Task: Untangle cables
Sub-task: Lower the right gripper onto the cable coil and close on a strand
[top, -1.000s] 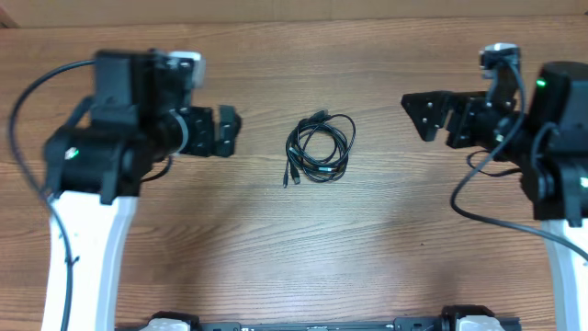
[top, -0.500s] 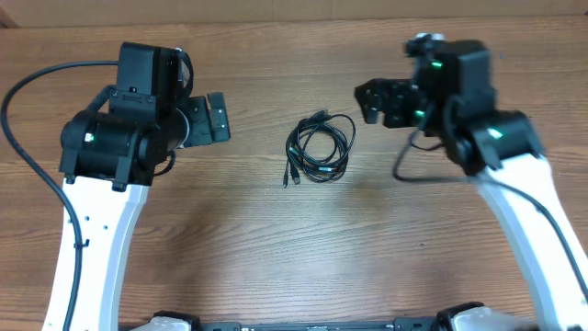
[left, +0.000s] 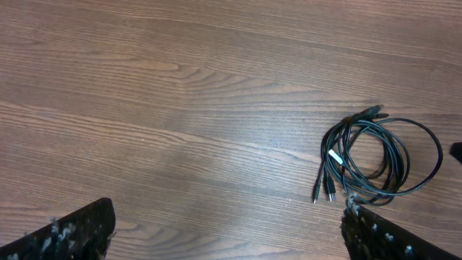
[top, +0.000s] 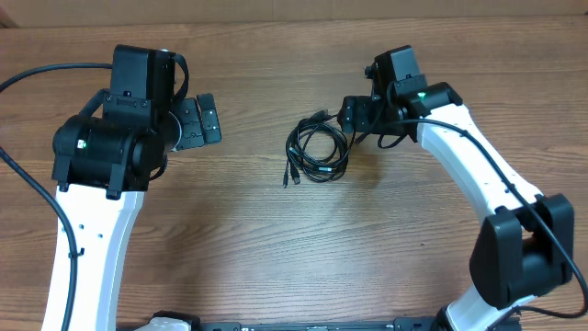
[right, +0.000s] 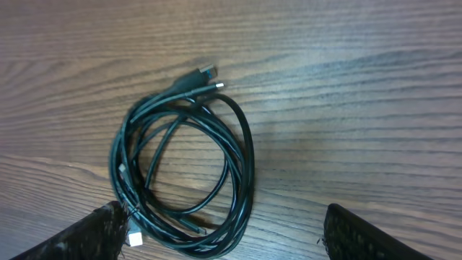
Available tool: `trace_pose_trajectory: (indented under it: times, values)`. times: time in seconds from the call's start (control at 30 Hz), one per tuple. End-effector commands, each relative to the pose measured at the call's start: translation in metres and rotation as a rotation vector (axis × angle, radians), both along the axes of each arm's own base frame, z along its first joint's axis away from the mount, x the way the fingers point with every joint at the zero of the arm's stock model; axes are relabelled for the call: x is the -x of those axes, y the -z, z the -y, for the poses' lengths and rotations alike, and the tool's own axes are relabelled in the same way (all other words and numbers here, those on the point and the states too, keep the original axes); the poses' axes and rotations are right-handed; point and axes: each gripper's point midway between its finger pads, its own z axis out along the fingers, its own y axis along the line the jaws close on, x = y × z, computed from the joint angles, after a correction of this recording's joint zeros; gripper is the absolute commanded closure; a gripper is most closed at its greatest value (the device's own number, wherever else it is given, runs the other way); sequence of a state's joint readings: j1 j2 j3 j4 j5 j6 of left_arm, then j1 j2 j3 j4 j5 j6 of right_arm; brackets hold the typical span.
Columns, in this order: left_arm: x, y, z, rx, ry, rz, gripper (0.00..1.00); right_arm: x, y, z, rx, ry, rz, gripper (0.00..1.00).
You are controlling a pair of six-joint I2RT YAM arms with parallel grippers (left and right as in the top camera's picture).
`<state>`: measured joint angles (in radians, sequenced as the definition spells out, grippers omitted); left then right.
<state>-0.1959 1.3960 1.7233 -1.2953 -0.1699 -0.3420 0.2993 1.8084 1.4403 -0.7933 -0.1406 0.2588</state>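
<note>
The cables [top: 318, 147] are thin black cords wound into a small loose coil on the wooden table, with plug ends sticking out at the top and lower left. The coil also shows in the left wrist view [left: 381, 157] and the right wrist view [right: 184, 166]. My right gripper [top: 351, 114] is open and hovers just right of the coil's upper edge; in its wrist view its fingers [right: 224, 238] straddle the coil's near side. My left gripper [top: 208, 118] is open and empty, well left of the coil, its fingers [left: 231, 231] wide apart.
The wooden table [top: 276, 239] is bare around the coil. A thick black arm wire [top: 37, 78] loops at the far left. The table's far edge runs along the top of the overhead view.
My right arm has swung left across the table and its gripper now sits by the coil. My left gripper has shifted slightly left. The coil has not moved.
</note>
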Motion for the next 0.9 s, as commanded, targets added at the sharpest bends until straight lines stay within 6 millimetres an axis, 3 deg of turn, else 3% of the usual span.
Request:
trace_pose_trajectory:
  times: [0.0, 0.33, 0.87]
  values:
    - [0.003, -0.015, -0.004, -0.001, -0.021, 0.046, 0.0, -0.005, 0.007, -0.005, 0.006, 0.001, -0.006, 0.14]
    - [0.004, -0.014, -0.005, -0.017, -0.01, 0.039, 0.0, 0.0, 0.034, -0.003, 0.017, 0.001, -0.04, 0.14]
    - [0.004, -0.014, -0.005, -0.019, -0.011, 0.039, 0.0, 0.004, 0.054, -0.002, 0.018, 0.002, -0.044, 0.2]
